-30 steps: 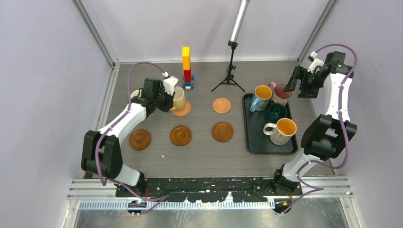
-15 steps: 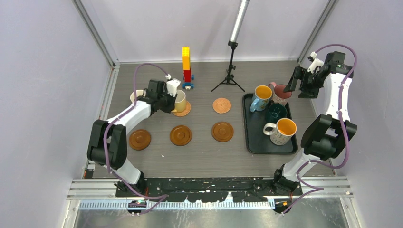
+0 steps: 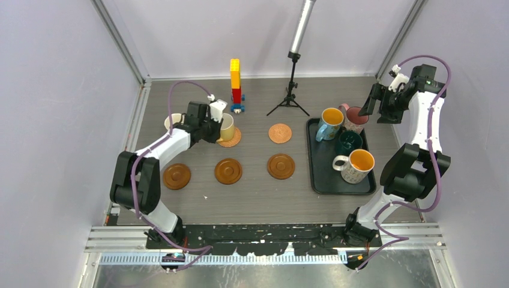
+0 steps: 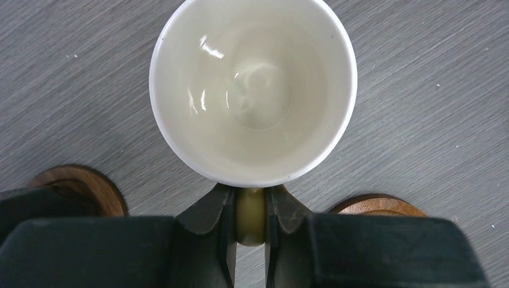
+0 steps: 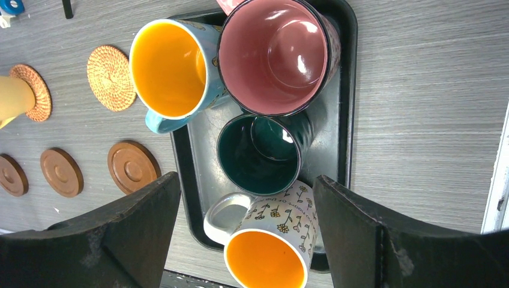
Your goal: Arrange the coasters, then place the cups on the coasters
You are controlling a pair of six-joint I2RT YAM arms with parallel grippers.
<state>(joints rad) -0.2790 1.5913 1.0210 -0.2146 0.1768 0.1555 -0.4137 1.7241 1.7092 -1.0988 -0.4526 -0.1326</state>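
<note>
My left gripper (image 3: 217, 123) (image 4: 250, 198) is shut on the handle of the cream-yellow cup (image 3: 227, 127) (image 4: 252, 90). It holds the cup upright over a woven coaster (image 3: 231, 140); whether they touch I cannot tell. Another woven coaster (image 3: 280, 132) (image 5: 110, 78) lies to the right. Three dark coasters (image 3: 176, 176) (image 3: 228, 171) (image 3: 281, 165) form the near row. A cup with a white rim (image 3: 172, 121) stands behind the left arm, partly hidden. The light blue (image 5: 168, 66), pink (image 5: 273, 54), dark green (image 5: 258, 153) and white-patterned (image 5: 270, 258) cups sit on the tray. My right gripper (image 3: 373, 103) (image 5: 246, 228) hangs open above them, holding nothing.
The black tray (image 3: 318, 180) (image 5: 347, 90) lies at the right of the table. A yellow, red and blue brick tower (image 3: 236, 84) and a small tripod with a pole (image 3: 290, 96) stand at the back. Frame posts run along both sides.
The left arm has settled a little lower and nearer with the cream-yellow cup over the woven coaster. The right arm has not moved.
</note>
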